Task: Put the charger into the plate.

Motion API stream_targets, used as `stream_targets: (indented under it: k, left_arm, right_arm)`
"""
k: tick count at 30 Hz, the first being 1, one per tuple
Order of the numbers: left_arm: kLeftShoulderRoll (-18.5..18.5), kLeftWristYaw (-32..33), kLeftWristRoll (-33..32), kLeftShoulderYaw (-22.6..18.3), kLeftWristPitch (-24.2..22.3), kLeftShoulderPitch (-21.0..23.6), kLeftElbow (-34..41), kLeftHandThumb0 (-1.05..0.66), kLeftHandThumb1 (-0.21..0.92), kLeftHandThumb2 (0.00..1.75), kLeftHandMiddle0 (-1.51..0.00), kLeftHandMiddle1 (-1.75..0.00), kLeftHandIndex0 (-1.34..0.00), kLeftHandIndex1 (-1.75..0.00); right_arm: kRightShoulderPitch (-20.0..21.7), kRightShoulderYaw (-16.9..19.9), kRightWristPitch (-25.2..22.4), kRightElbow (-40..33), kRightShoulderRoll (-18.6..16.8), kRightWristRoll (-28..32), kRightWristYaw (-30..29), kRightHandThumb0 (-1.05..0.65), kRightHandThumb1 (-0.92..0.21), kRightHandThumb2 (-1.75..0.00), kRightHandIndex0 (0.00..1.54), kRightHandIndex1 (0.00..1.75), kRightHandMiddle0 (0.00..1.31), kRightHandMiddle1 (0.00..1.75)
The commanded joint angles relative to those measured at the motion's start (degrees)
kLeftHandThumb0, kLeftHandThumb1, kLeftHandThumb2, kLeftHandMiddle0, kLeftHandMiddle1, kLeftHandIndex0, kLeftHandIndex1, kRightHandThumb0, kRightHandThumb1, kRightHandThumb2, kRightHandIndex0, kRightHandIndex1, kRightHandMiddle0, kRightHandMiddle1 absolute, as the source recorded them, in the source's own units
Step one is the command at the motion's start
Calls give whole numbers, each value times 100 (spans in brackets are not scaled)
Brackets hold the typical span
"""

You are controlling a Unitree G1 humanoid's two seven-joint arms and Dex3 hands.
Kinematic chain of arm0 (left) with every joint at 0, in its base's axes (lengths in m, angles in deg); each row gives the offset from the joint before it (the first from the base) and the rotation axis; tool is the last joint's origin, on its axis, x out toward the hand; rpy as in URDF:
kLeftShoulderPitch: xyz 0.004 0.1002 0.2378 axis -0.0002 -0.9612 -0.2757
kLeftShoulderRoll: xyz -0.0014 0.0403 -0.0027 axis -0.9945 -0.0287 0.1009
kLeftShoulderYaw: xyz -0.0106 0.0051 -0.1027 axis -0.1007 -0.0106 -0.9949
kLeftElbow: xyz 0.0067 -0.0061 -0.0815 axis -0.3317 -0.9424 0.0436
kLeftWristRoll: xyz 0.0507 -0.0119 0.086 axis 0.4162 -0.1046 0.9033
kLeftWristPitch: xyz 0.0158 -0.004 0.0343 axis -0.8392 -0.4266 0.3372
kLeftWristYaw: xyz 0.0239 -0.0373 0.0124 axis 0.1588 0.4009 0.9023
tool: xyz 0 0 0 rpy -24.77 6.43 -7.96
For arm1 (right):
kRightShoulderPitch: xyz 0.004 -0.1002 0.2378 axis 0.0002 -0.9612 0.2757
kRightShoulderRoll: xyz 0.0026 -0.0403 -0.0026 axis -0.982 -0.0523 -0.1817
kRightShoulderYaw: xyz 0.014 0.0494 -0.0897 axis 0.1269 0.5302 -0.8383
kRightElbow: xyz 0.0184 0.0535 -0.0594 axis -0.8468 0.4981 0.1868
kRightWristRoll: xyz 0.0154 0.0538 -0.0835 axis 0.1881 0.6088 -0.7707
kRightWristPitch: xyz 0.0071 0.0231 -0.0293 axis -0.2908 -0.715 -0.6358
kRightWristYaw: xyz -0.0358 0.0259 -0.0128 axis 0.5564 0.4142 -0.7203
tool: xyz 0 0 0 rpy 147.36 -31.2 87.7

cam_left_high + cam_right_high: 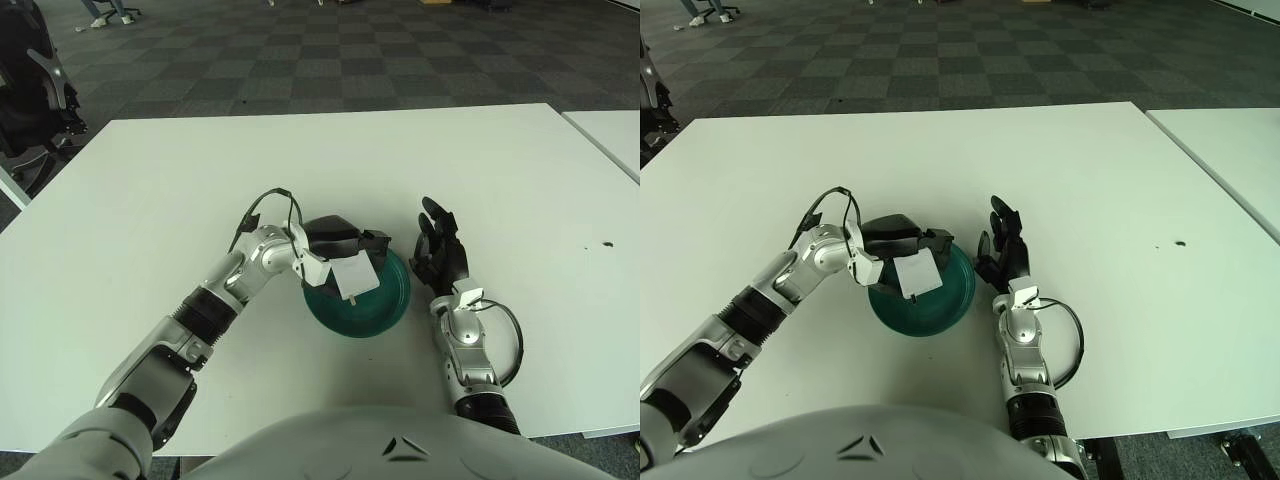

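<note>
— Where is the charger (pixel 354 277) just now?

— Over the plate (pixel 385 305), the dark green one in the middle of the white counter (pixel 150 180). It is a small white block, and it sits at the tips of the left hand (pixel 335 238), on the side of the hand nearer the robot. It shows against the plate's inner surface, towards the plate's left half.

— Is it down in the plate, or held above it?

— I cannot tell whether its underside touches the plate. A small dark prong shows at its lower edge, pointing down into the plate.

— And what is the hand doing with it?

— The left hand reaches in from the plate's left side, its black fingers (pixel 372 240) curled over the far-left rim and closed around the charger's upper part. So the hand has hold of the block, with the white body hanging out below the fingers.

— The forearm?

— It runs from the plate's left rim back towards the robot, low over the counter, with a thin black cable (pixel 262 205) looping up at the wrist.

— What about the other hand?

— The right hand (pixel 440 250) shows just beside the plate's right rim. Its fingers stand upright and spread, and it holds nothing. I cannot tell whether it touches the plate.

— Anything else near the plate?

— Well off to the plate's right, a small dark speck (pixel 609 244) shows on the counter.
</note>
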Motion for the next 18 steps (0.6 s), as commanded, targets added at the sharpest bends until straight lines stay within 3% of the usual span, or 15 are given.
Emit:
stream_targets:
  k: [1, 13, 16, 18]
  left_arm:
    - [-116, -21, 153, 60, 202, 271, -86, -47, 35, 127, -105, -175, -58, -175]
    - [-122, 14, 376, 108, 356, 444, -238, -46, 38, 124, -93, -175, -56, -175]
    - [-123, -11, 452, 126, 324, 477, -243, -45, 43, 117, -90, -175, -53, -175]
    - [-123, -65, 480, 137, 284, 493, -252, -72, 72, 80, -75, -175, -37, -174]
  right_arm:
    - [-460, 83, -471, 888, -12, 117, 39, -81, -92, -84, 17, 0, 0, 54]
    - [-414, 189, -513, 920, -67, 336, 202, -81, -92, -82, 16, 0, 0, 52]
    - [-403, 202, -504, 927, -59, 303, 174, -80, -92, -82, 16, 0, 0, 53]
    - [-396, 193, -471, 936, -30, 213, 113, -81, -92, -82, 17, 1, 0, 55]
